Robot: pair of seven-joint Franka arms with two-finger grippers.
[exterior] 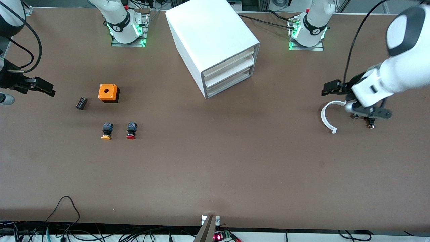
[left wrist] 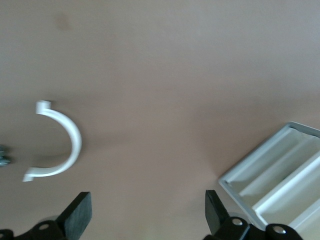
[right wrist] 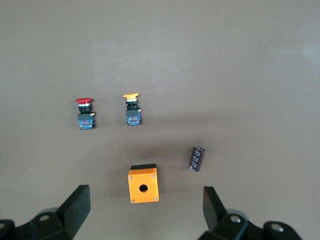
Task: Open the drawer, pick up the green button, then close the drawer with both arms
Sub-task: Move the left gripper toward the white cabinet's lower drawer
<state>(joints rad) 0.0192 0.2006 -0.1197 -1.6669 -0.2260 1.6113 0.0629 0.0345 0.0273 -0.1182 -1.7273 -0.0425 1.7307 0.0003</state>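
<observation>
The white cabinet stands at the middle of the table near the arms' bases, with its stacked drawers all shut. The drawer, the lowest one, also shows in the left wrist view. The button is out of view. My left gripper hangs open above the table at the left arm's end, beside a white arc piece, with nothing between its fingers. At the right arm's end my right gripper is open and empty above the table, close to the orange box.
An orange box with a round hole, a dark cylinder, a yellow-capped button and a red-capped button lie toward the right arm's end. A white arc piece and small bolts lie toward the left arm's end.
</observation>
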